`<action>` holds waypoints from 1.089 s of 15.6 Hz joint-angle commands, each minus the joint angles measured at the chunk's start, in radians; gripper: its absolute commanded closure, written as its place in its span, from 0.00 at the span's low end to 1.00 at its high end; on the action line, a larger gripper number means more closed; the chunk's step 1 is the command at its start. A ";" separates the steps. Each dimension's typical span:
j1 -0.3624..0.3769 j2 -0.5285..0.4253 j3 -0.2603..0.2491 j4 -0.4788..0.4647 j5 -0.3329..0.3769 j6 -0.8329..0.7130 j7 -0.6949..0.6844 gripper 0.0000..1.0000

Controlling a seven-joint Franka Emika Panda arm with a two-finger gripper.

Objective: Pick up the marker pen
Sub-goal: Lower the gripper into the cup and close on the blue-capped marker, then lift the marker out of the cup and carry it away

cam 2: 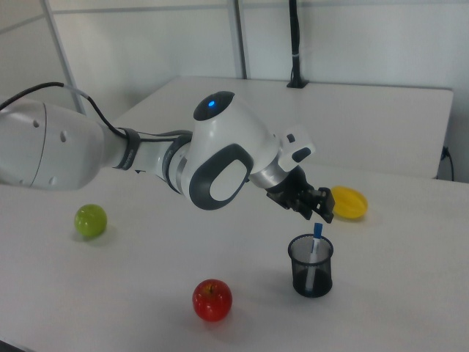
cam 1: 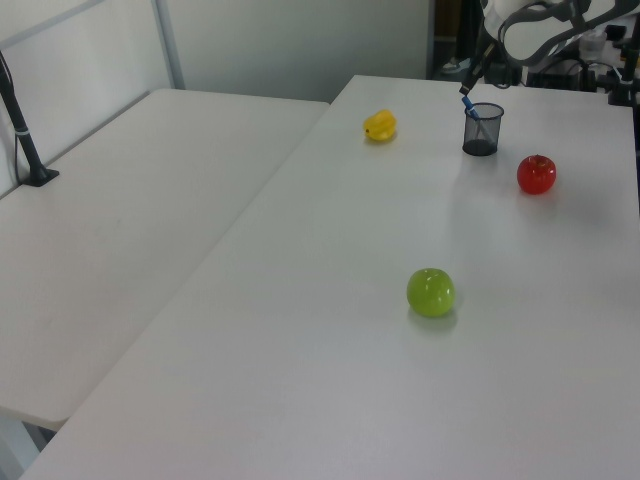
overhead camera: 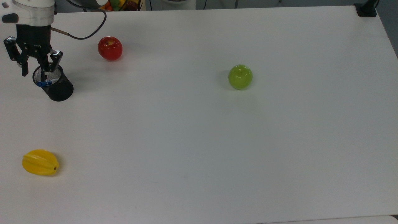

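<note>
The marker pen (overhead camera: 46, 83) stands slanted in a black mesh cup (overhead camera: 59, 88) at the top view's left, its blue cap leaning on the rim. In the right view its blue end (cam 2: 317, 233) sticks up out of the cup (cam 2: 311, 268). My gripper (overhead camera: 34, 74) hangs open over the cup's mouth. One finger sits over the mesh opening, the other outside the rim toward the top view's left. In the right view the gripper (cam 2: 320, 213) is just above the pen's tip, apart from it. The left view shows the cup (cam 1: 482, 132) and pen tip (cam 1: 466, 102).
A red apple (overhead camera: 110, 48) lies to the cup's right in the top view. A green apple (overhead camera: 240, 77) sits near the middle and a yellow starfruit (overhead camera: 40, 162) at the lower left. A cable (overhead camera: 90, 31) trails from the wrist. A second table (cam 1: 120, 220) adjoins in the left view.
</note>
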 commanded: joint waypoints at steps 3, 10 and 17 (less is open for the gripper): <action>-0.005 0.039 -0.004 -0.016 0.008 0.066 -0.028 0.48; 0.001 0.052 0.004 -0.016 0.009 0.061 -0.017 1.00; 0.007 -0.033 0.007 -0.015 0.012 0.050 0.001 1.00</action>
